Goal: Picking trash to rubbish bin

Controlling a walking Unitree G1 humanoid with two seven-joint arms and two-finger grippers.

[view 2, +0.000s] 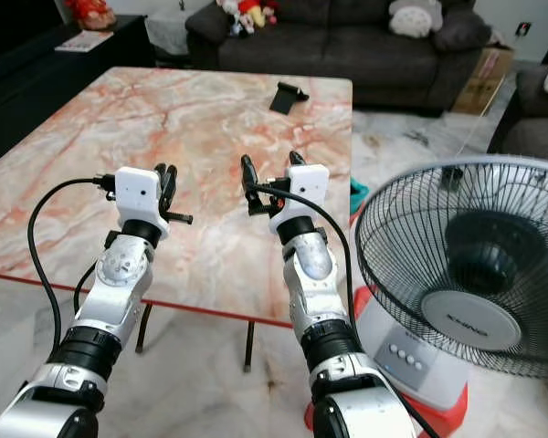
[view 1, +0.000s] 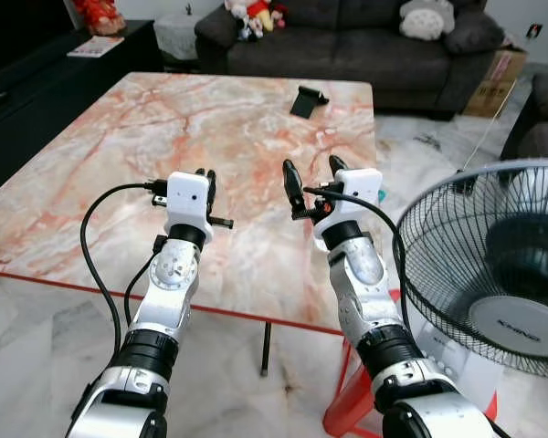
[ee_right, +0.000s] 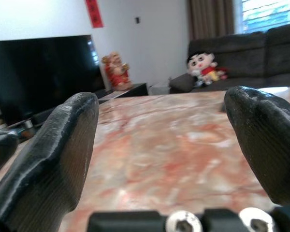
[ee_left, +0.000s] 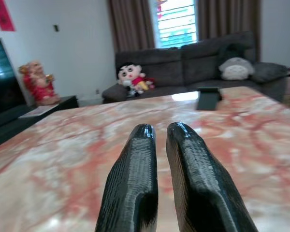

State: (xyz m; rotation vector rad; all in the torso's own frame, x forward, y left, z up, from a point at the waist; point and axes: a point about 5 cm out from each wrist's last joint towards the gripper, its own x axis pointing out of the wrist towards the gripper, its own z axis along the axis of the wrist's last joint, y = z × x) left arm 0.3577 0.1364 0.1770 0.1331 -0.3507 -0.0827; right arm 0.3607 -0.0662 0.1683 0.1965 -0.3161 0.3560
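1. Both silver arms are raised over the near edge of the marble bench (view 1: 119,182), a pink-veined slab with a thin red rim.
2. The left tool (ee_left: 159,140) has its two black fingers drawn almost together with only a thin slit between them, and nothing is in its hold.
3. The right tool (view 1: 312,175) stands spread wide, one finger well apart from the other, and it is empty too.
4. Both tools point across the bench toward the far end of the room.
5. A small dark object (view 1: 307,100), propped up and tilted, sits near the far edge of the bench; I cannot tell what it is.
6. I cannot pick out any trash or a rubbish bin from where things stand.
7. A standing fan (view 1: 493,265) with a black wire cage and white base is just beside the right arm, off the corner of the bench.
8. Beyond the bench is a dark grey sofa (view 1: 347,41) holding soft toys (view 1: 254,15) and a pale round cushion (view 1: 426,18).
9. A dark television (ee_right: 38,72) stands along the wall on the left side.
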